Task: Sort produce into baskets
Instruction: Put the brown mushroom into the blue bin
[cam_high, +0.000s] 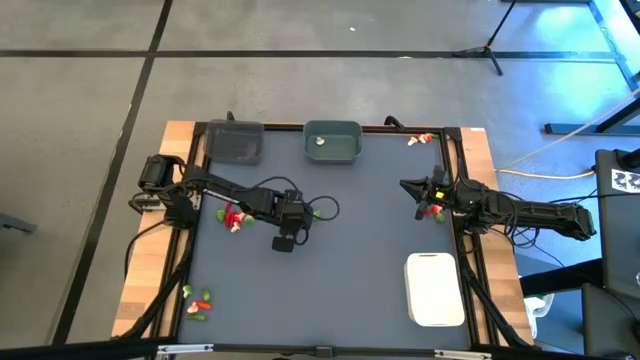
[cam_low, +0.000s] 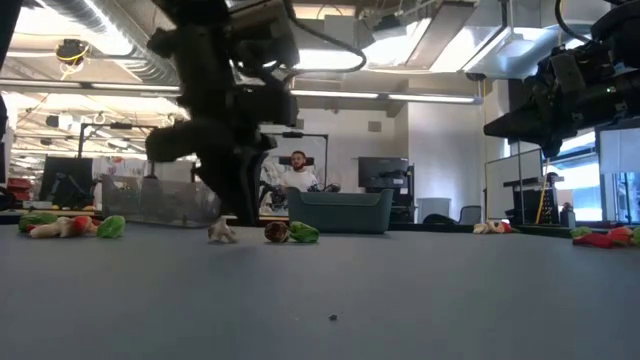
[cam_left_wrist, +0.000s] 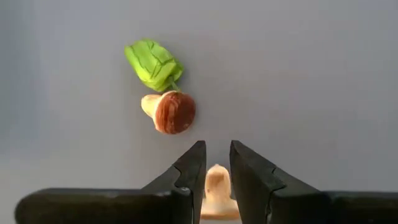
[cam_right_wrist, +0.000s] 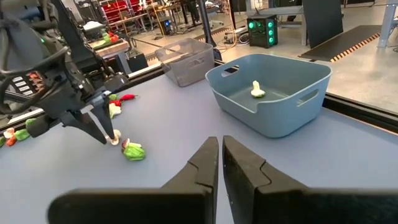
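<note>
My left gripper points steeply down near the table's middle, its fingers closed around a small pale tan produce piece. Just beyond lie a brown-capped mushroom piece and a green leaf piece, flat on the mat. The dark grey bin and the grey-teal bin, with one pale piece inside, stand at the far edge. The white tray lies near right. My right gripper hovers shut at the right side, holding nothing. My left gripper has the pale tan piece pinched between its two fingers, which come from above and slant down. The piece fills the narrow gap between the fingertips. Its underside rests on the mat.
Other produce lies in small heaps: red and white pieces left of my left gripper, several at the near left, some at the far right corner and by my right gripper. A person sits in the room beyond the table.
</note>
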